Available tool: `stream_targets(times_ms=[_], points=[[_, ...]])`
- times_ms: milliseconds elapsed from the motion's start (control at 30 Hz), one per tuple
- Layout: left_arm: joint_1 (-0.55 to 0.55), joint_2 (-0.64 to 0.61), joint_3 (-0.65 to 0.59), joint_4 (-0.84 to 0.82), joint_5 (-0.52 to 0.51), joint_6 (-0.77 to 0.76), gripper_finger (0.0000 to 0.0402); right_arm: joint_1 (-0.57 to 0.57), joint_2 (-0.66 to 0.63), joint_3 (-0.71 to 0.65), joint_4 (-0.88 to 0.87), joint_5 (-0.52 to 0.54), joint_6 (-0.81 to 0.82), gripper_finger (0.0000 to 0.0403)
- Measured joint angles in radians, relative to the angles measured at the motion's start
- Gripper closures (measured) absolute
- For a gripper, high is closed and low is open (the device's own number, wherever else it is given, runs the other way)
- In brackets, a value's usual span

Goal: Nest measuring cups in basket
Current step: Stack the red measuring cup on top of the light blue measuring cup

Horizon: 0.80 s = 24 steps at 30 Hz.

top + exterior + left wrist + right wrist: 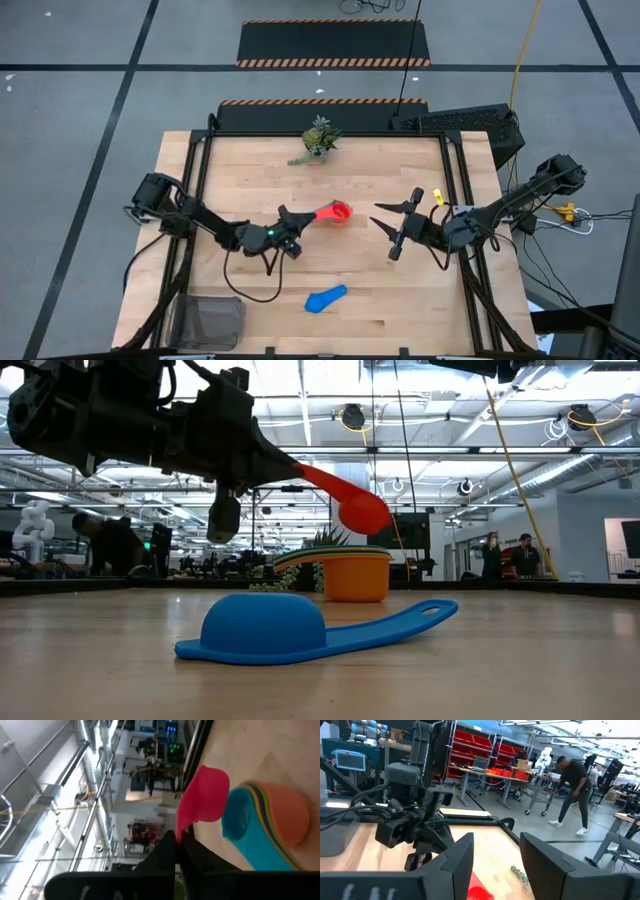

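Observation:
My left gripper (pixel 298 217) is shut on a red measuring cup (pixel 340 212) and holds it in the air near the table's middle. Right below its bowl stands a nested stack of cups (pixel 355 575), orange outside (pixel 280 820) with a light blue one inside (pixel 240 820). A blue cup (pixel 326 298) lies bowl-down on the table nearer the front edge. The dark mesh basket (pixel 208 322) stands at the front left corner. My right gripper (pixel 397 226) hangs open to the right of the red cup, with nothing between its fingers. My left gripper pinches the free end of the red cup's handle (pixel 181 822) between its two fingers. The fingers (pixel 275 460) come level from the table's left and lie along the handle. The cup is lifted clear, and its handle slants down to the bowl (pixel 362 510) above the stack.
A small green plant (pixel 318 140) stands at the table's far edge. There is bare wood between the blue cup and the basket. People (pixel 572 790) move about in the room beyond the table.

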Motion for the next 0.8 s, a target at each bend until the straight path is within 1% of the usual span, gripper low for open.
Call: stream_targets(times_ms=[100, 333, 467, 800], points=[[0.013, 0.0, 0.0, -0.009, 0.037, -0.008, 0.0395, 0.0, 0.0, 0.0, 0.0, 0.0, 0.01, 0.0248], [0.081, 0.0, -0.001, -0.029, 0.074, 0.027, 0.0394, 0.0, 0.0, 0.0, -0.002, 0.0, 0.024, 0.0248], [0.108, 0.0, -0.024, -0.028, 0.119, 0.013, 0.0396, 0.0, 0.0, 0.0, -0.009, 0.0, 0.044, 0.0248], [0.104, 0.0, -0.064, -0.024, 0.127, -0.041, 0.0393, 0.0, 0.0, 0.0, -0.039, 0.0, 0.065, 0.0248]])
